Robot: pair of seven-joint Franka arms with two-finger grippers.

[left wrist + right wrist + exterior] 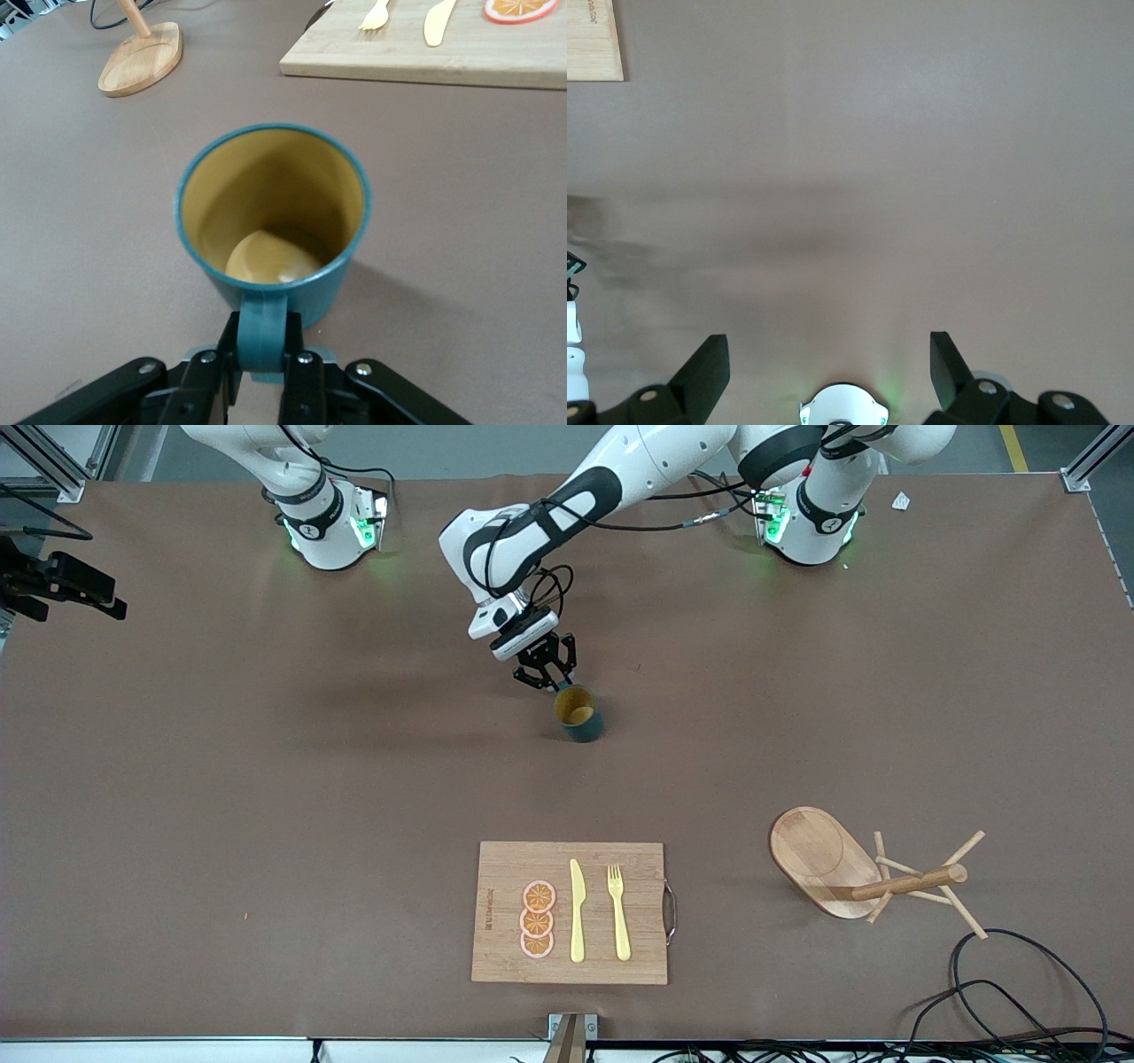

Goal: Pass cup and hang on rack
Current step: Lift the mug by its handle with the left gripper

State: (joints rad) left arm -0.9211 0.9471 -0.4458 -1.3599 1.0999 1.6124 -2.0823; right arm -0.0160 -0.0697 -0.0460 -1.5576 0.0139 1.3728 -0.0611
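we clamp the left pincer point(262, 372) shut on the cup point(273, 221) handle at 6 o'clock, leaving its body free to pass; the right pincer point(829, 354) waits wide open.

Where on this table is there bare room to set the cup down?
Bare brown table lies between the cup and the cutting board, and all along the right arm's end. It is crowded only nearest the front camera: the board with knife, fork and orange slices, then the upright rack. The left gripper pinches the cup's handle.
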